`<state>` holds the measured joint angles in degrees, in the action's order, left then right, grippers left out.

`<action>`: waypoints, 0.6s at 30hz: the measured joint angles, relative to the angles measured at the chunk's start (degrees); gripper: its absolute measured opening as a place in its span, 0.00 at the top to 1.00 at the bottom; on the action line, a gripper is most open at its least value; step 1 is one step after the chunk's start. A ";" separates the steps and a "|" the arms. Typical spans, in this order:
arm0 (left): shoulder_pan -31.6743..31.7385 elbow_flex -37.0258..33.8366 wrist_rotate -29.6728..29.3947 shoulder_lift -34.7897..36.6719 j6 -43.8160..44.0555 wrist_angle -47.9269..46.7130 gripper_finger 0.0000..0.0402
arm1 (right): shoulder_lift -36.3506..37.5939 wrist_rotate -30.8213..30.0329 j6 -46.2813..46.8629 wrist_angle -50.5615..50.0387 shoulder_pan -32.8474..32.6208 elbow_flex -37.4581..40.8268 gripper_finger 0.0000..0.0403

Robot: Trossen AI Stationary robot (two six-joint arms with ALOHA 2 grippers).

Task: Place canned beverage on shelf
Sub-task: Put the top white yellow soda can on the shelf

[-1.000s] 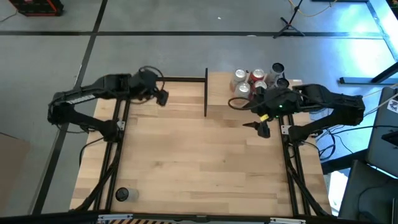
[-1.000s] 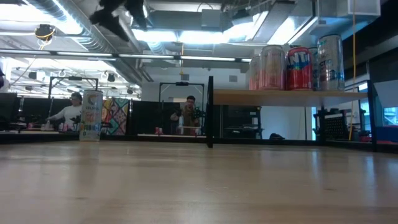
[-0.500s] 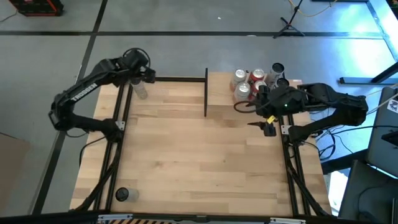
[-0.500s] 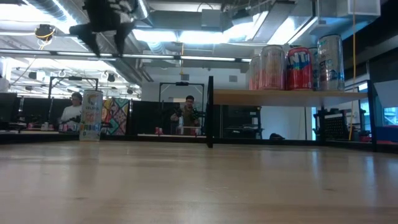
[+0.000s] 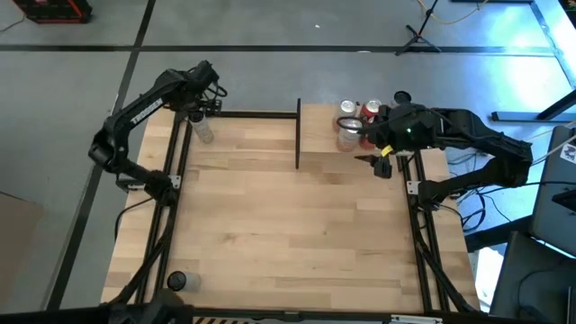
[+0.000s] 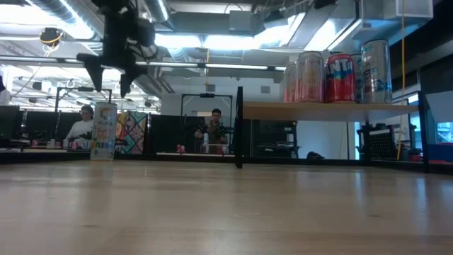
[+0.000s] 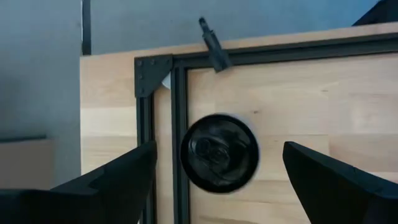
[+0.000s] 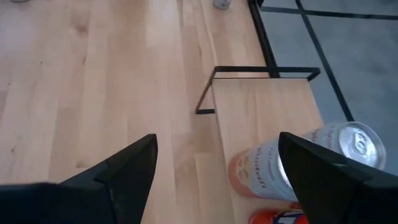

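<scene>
Can (image 7: 219, 152) apparently directly beneath open left tool (image 7: 217, 180).

Left claw (image 5: 205, 110) above can (image 5: 203, 131); right claw (image 5: 380, 164) over shelf (image 5: 317, 135).

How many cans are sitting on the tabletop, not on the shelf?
2. One can stands at the table's far left corner, directly under the open left pincer; the other can is at the near left corner. The right arm may hide more.

Only partial white letters on the red can (image 6: 340, 76) on the shelf (image 6: 333, 110); nothing reads clearly.
</scene>
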<state>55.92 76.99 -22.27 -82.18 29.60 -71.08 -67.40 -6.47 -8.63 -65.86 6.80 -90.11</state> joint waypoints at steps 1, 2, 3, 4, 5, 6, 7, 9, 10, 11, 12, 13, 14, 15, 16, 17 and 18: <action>0.61 0.00 0.79 -0.69 -0.48 -0.01 0.14 | -0.01 0.01 -0.02 0.01 0.25 0.00 0.20; 1.19 0.00 1.84 -1.38 -1.18 -0.19 0.14 | -0.01 0.03 -0.04 0.01 0.52 0.00 0.20; 1.78 0.00 2.65 -2.10 -1.65 -0.44 0.14 | -0.01 0.01 -0.04 0.01 0.51 0.00 0.20; 2.18 0.00 3.16 -2.81 -2.12 -0.58 0.14 | -0.01 0.01 -0.04 0.01 0.51 0.00 0.20; 2.40 0.00 3.24 -3.37 -2.40 -0.54 0.14 | -0.01 0.01 -0.04 0.01 0.49 0.00 0.20; 2.47 0.00 2.90 -3.88 -2.59 -0.41 0.14 | -0.01 0.01 -0.10 0.01 0.49 0.00 0.20; 2.49 0.00 2.61 -4.52 -2.73 -0.33 0.14 | -0.01 0.01 -0.25 0.00 0.49 0.00 0.20; 2.49 0.00 2.53 -5.95 -2.73 -0.24 0.14 | -0.01 0.01 -0.26 0.01 0.49 0.00 0.20; 2.48 0.00 2.53 -6.62 -2.74 -0.35 0.14 | -0.01 0.01 -0.26 0.01 0.47 0.00 0.20; 2.47 0.00 2.52 -7.13 -2.83 -0.62 0.14 | -0.01 0.01 -0.26 0.01 0.47 0.00 0.20; 2.47 0.00 2.48 -7.64 -3.11 -0.86 0.14 | -0.01 -0.02 -0.26 0.01 0.47 0.00 0.20; 2.47 0.00 2.44 -8.18 -3.42 -1.03 0.14 | -0.01 -0.25 -0.26 0.01 0.47 0.00 0.20; 2.47 0.00 2.45 -8.79 -3.79 -1.06 0.14 | -0.01 -0.54 -0.27 -0.01 0.47 0.00 0.20; 2.47 0.00 2.45 -9.31 -4.44 -1.06 0.14 | -0.01 -0.66 -0.28 0.01 0.47 0.00 0.20; 2.47 0.00 2.45 -9.68 -4.80 -1.03 0.14 | -0.01 -0.78 -0.28 -0.01 0.47 0.00 0.20; 2.47 0.00 2.45 -9.90 -5.18 -1.03 0.14 | -0.01 -0.90 -0.28 -0.01 0.47 0.00 0.20; 2.47 0.00 2.43 -10.07 -5.88 -1.02 0.14 | -0.01 -0.90 -0.28 -0.01 0.47 0.00 0.20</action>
<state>58.39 76.99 -19.83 -92.26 23.73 -72.10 -67.42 -7.38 -8.91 -65.87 7.27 -90.11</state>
